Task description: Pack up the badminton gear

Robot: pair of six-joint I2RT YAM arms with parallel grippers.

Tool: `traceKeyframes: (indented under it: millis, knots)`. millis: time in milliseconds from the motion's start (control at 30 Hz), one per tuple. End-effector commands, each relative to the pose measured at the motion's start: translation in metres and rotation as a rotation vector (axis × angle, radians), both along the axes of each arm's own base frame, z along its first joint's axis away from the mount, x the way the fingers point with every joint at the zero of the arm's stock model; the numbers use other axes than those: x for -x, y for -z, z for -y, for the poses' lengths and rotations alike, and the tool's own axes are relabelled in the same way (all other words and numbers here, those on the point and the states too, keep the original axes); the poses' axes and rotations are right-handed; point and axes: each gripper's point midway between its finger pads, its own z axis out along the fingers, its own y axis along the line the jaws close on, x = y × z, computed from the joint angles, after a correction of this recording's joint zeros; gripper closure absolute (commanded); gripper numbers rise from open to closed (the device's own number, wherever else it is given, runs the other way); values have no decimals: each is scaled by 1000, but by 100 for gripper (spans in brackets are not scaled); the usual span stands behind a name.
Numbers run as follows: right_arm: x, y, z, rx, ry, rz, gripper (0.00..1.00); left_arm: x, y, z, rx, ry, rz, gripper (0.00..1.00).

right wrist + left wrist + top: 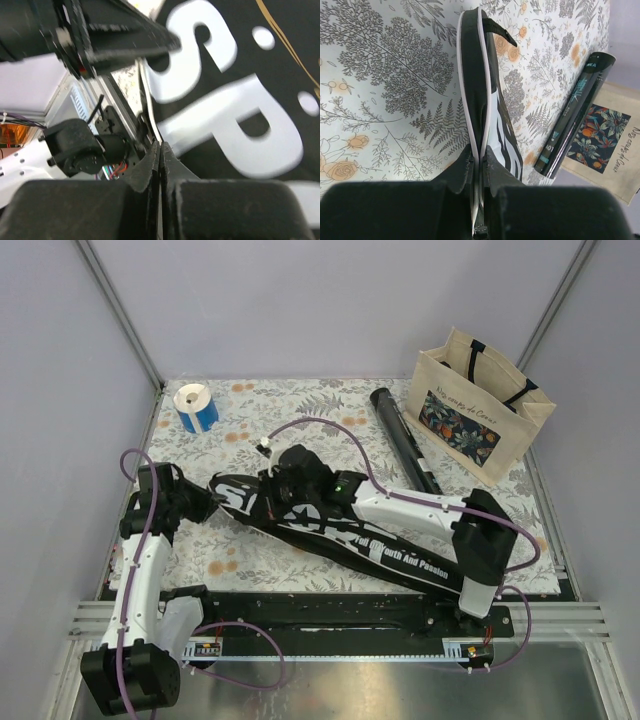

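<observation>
The black racket-shaped case lettered SPORT (330, 530) lies diagonally across the floral table. My left gripper (203, 502) is shut on the white-piped edge at the case's left end; in the left wrist view (481, 161) the case (492, 95) stands on edge between the jaws. My right gripper (275, 478) sits at the case's near edge and is shut on its white-piped rim (160, 150), with the SPORT letters (225, 105) beside it. The long black tube with teal print (405, 435) lies behind the case (575, 115). No rackets or shuttlecocks show.
A beige tote bag with a floral panel (480, 410) stands at the back right, next to the tube (607, 135). A blue-and-white tape roll (195, 406) stands at the back left. Grey walls enclose the table; a metal rail runs along the near edge.
</observation>
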Motion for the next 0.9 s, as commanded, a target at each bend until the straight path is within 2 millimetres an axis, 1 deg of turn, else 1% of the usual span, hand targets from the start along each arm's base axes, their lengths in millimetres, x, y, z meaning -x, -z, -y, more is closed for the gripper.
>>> traceKeyframes:
  millis: [0,33,67,100,167,267,300,433,533,667,867]
  knots:
    - [0,19,48,91,136,-19,100,-13,-33,-15,-54,-58,92,100]
    - [3,29,57,110,151,-24,100,-13,-33,-16,-58,-62,90,100]
    - [4,32,63,110,159,-24,100,-13,-31,-18,-63,-72,81,100]
    - [6,30,67,100,166,-23,100,-12,-30,-19,-67,-76,76,100]
    - [7,32,74,109,177,-21,100,-11,-29,-19,-60,-82,69,100]
    - [1,40,91,163,246,-22,100,-10,-30,-19,-54,-92,68,100]
    - [-5,47,100,192,295,-16,100,-9,-30,-20,-55,-96,63,100]
    - [-12,63,137,282,395,-10,100,-4,-36,-28,-97,-132,52,100]
    - [-12,75,162,320,444,-27,100,0,-42,-37,-133,-172,42,100]
    - [-10,93,194,358,499,-57,100,3,-44,-42,-145,-202,28,100]
    - [-18,103,235,398,578,-65,100,5,-39,-43,-145,-212,19,100]
